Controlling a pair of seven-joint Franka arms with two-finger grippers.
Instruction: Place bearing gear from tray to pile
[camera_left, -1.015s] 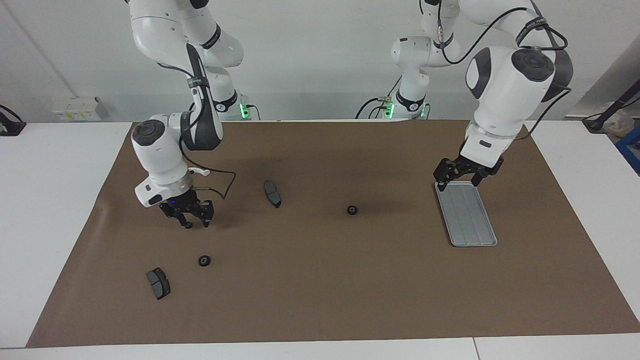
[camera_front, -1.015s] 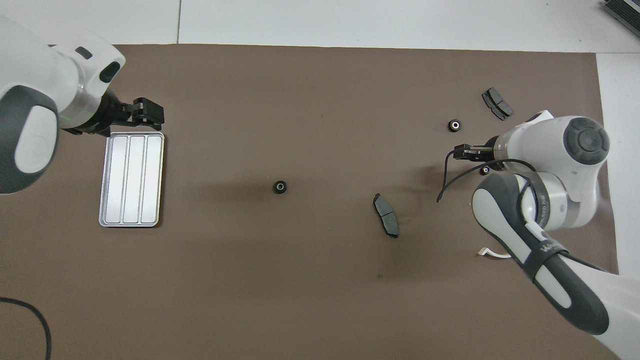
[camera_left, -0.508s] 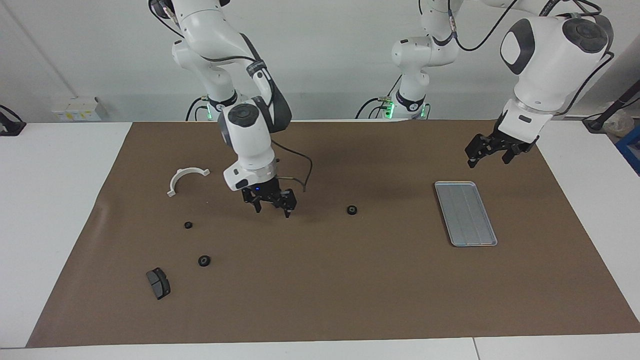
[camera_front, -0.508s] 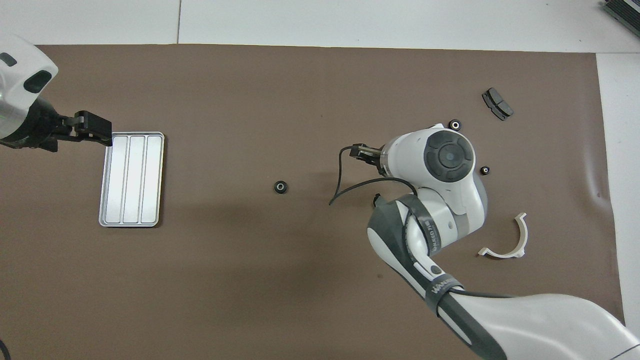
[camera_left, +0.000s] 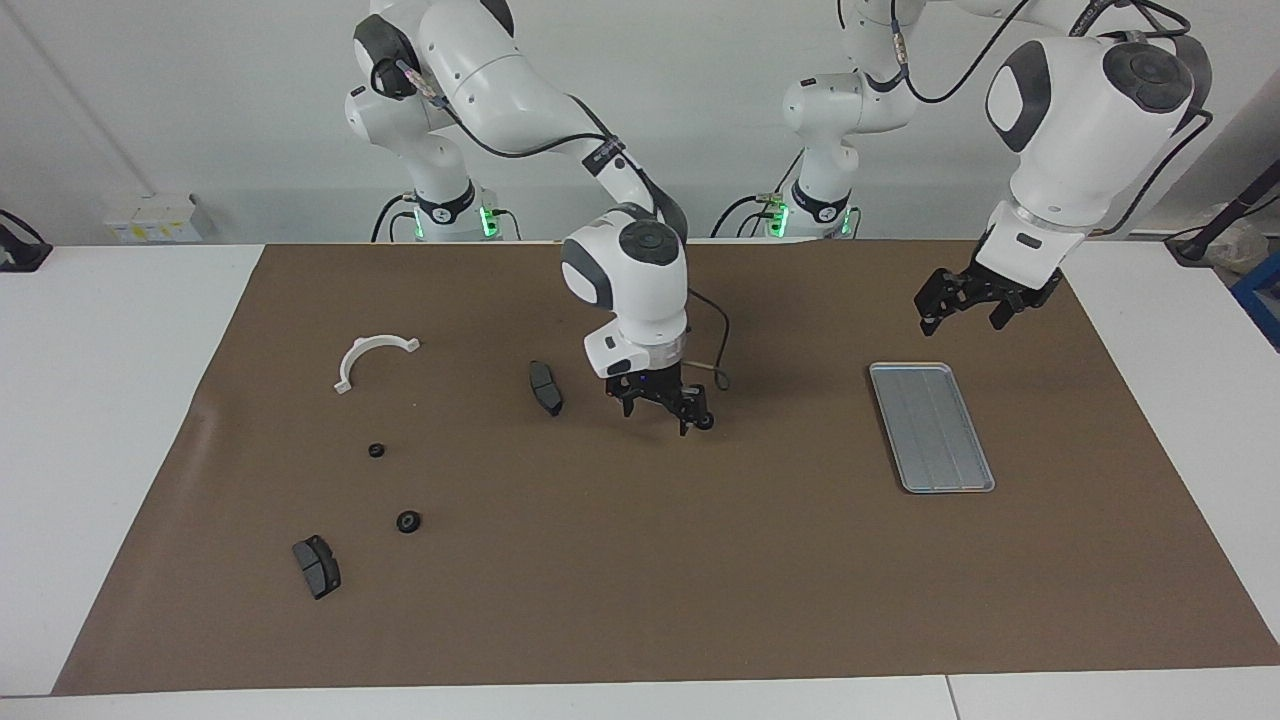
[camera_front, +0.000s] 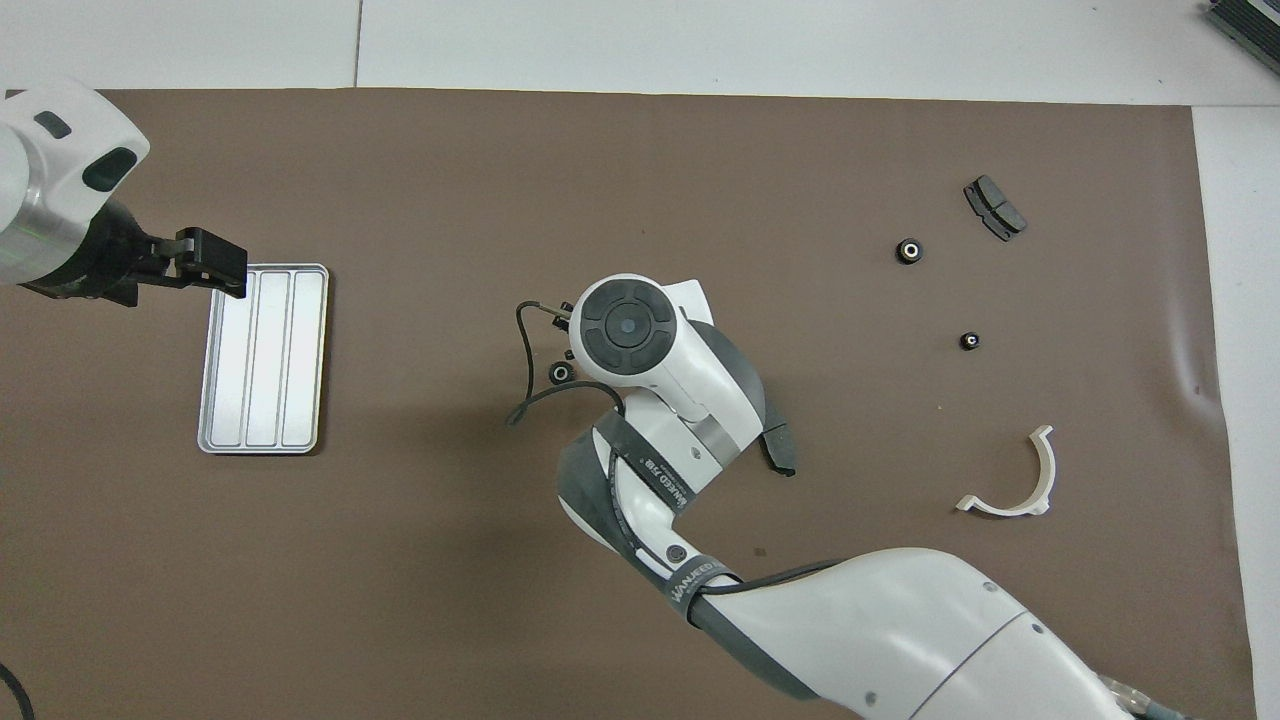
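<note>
The silver tray lies empty toward the left arm's end of the brown mat. One black bearing gear sits mid-mat. My right gripper is low over the mat, open, with one fingertip right beside that gear; nothing is held. The pile lies scattered toward the right arm's end: a white half-ring bracket and two dark brake pads. Two more small gears lie among them. My left gripper hangs open, raised, by the tray's rim.
The right arm's wrist and forearm cover part of one brake pad from above. A cable loop hangs off the right wrist next to the mid-mat gear. White table borders the mat.
The right gripper left a small gear on the mat by the pile and swung across to the mid-mat gear. The left gripper rose from the tray's end and stays up.
</note>
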